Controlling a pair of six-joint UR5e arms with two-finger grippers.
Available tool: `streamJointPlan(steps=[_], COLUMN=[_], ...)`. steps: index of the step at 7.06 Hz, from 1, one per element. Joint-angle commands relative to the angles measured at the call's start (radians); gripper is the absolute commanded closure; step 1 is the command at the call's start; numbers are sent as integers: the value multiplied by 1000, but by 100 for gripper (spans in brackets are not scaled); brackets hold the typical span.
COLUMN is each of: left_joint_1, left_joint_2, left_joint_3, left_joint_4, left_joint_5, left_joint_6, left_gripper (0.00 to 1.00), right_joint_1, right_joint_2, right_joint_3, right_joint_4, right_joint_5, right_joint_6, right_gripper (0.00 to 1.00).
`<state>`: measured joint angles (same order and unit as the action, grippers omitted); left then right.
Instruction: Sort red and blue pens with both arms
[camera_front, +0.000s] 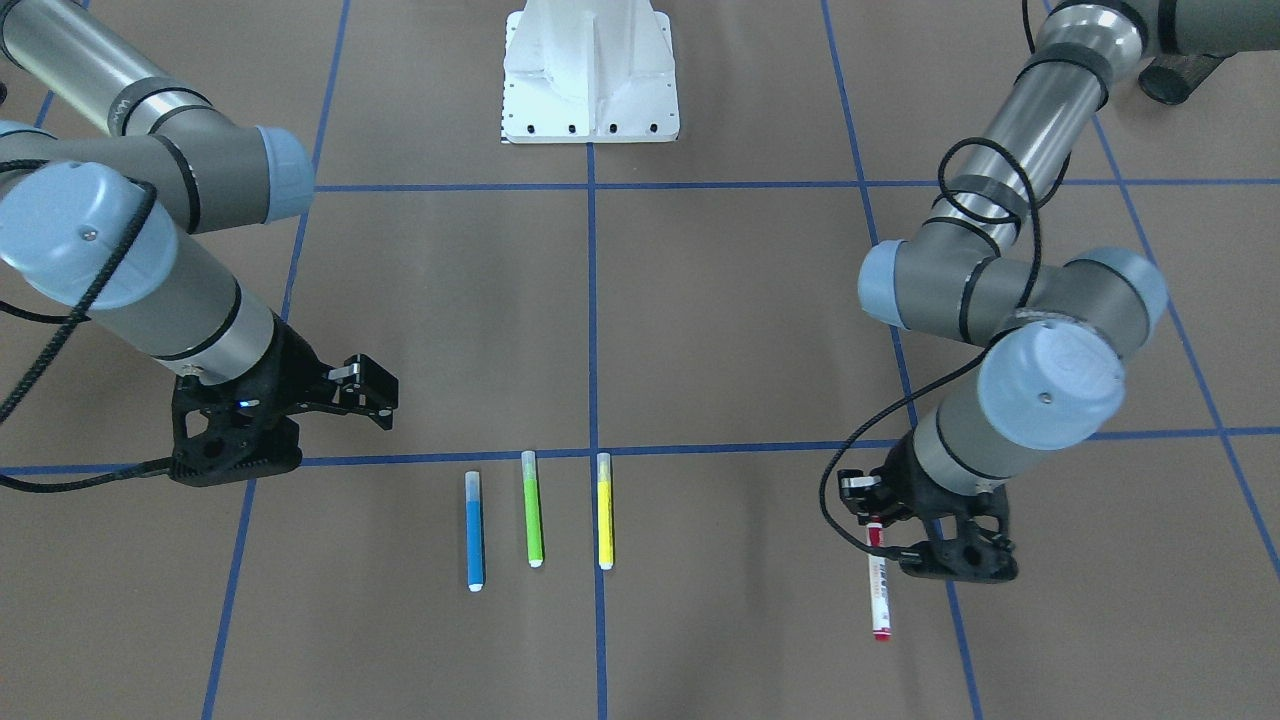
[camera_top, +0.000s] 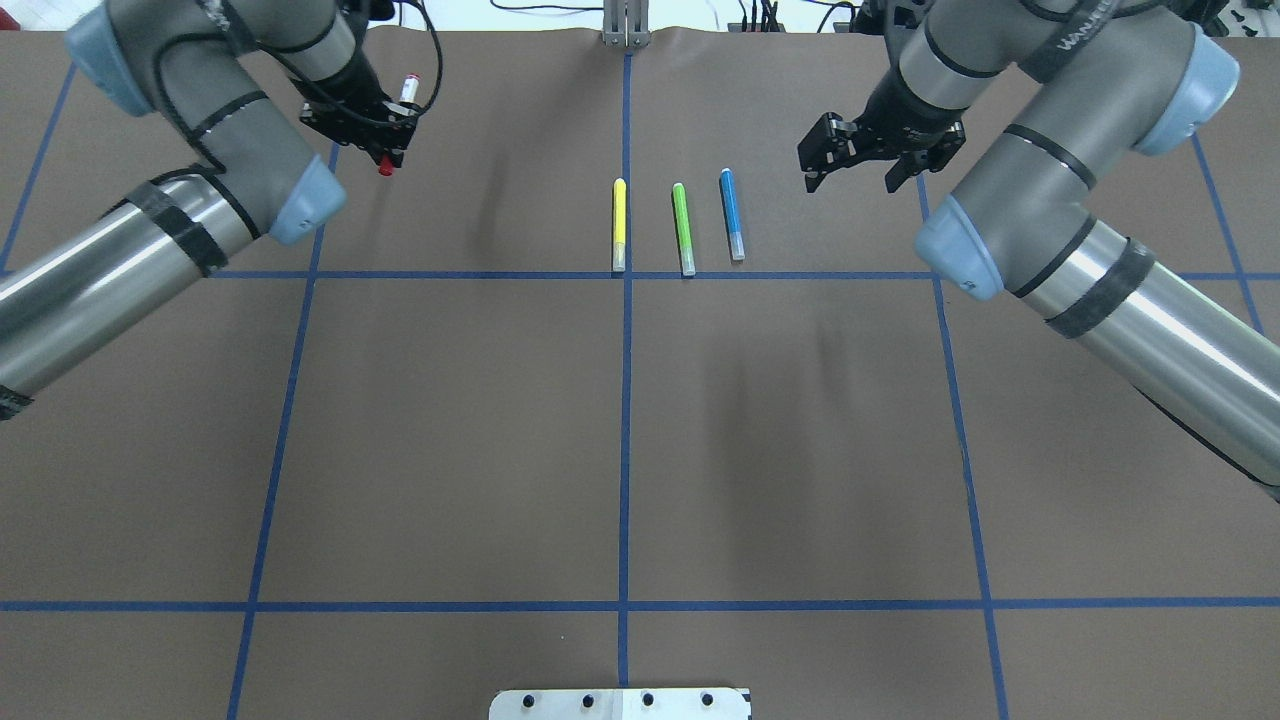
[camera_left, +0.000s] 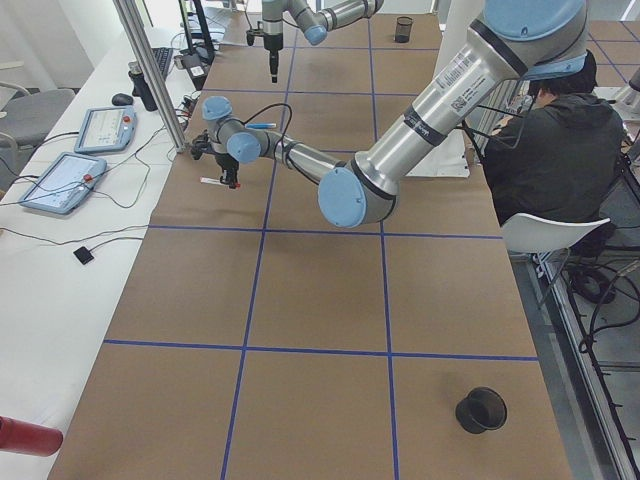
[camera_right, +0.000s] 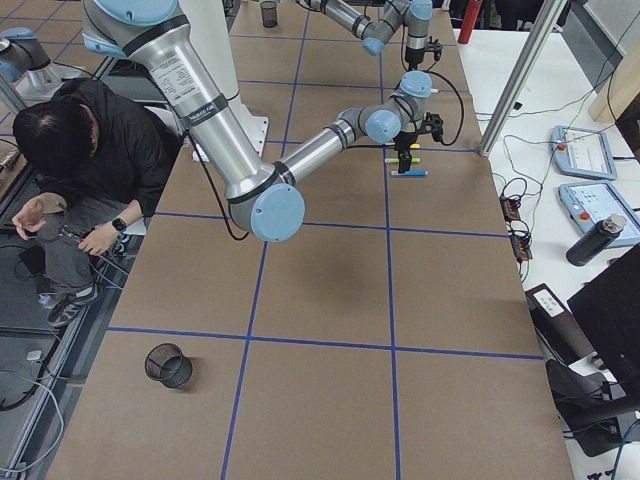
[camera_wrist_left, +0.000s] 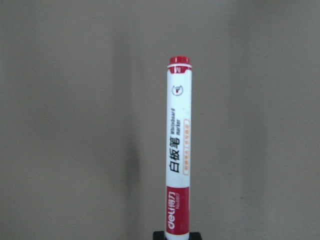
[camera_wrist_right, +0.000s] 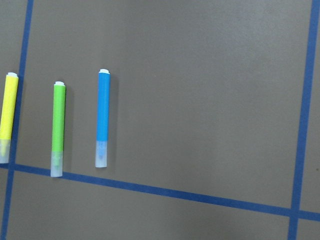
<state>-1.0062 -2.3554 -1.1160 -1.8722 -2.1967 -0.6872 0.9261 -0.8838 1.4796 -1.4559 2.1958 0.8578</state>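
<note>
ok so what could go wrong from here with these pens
The left gripper pinches the red marker only at its cap end, with most of the barrel sticking out, so it could swing or slip. The blue pen lies close beside the green pen; the open right gripper might nudge the green one when it comes down.
</note>
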Motion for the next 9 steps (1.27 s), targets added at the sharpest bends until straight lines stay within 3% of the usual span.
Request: streamJointPlan(steps=[1, 4, 5, 7, 9], left_joint_1=[-118, -204, -204, -209, -209], left_joint_2=[48, 74, 73, 73, 73], left_joint_3=[-10, -10, -10, -11, -11], left_joint_4=[14, 56, 56, 56, 56], left_joint_5=[-105, -146, -146, -146, -146], left_joint_6=[101, 231, 232, 232, 232], left_gripper=[100, 100, 100, 100, 100], right_joint_1=[-71, -121, -125, -133, -135], right_joint_2=[164, 192, 186, 187, 181], right_joint_3=[-186, -293, -344, -363, -381], right_joint_4=[6, 34, 122, 134, 134], right_joint_5=[-85, -157, -160, -159, -159], right_joint_6=[133, 146, 145, 124, 25], right_gripper=[0, 3, 15, 32, 42])
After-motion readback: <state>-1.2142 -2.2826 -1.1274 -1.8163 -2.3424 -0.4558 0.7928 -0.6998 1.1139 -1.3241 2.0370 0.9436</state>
